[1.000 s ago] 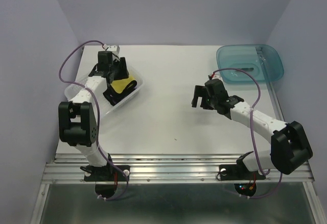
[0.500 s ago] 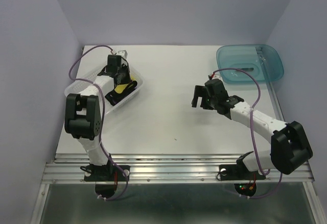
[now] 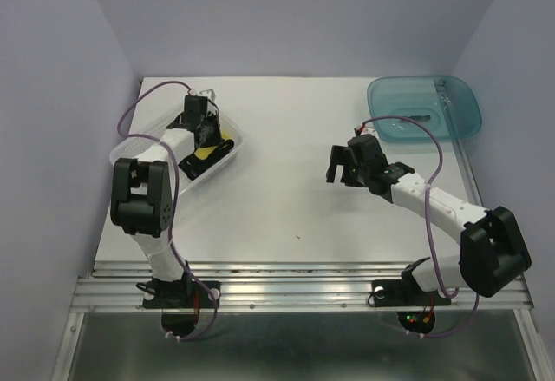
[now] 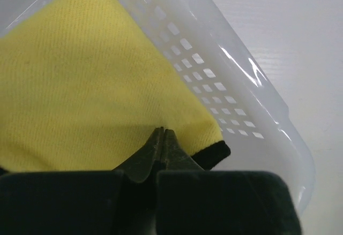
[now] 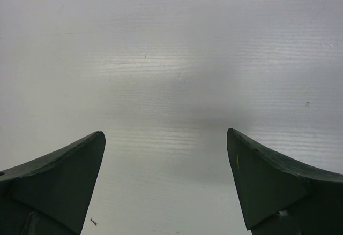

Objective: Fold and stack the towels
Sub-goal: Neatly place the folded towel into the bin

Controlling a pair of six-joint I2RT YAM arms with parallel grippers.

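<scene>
left hand (image 4: 162,133) shut above towel (image 4: 80,74) — corner rightward

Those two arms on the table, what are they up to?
The left pincer is down in the clear tray, shut just above a yellow towel with black edging. The right pincer hangs open over the table, holding nothing. A teal tub sits at the far right corner. No folded stack shows yet.

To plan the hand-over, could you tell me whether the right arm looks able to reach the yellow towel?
Doubtful: the yellow towel lies in the clear tray far left, under the left tool, shut but not holding it; the right tool hangs open well away.
</scene>
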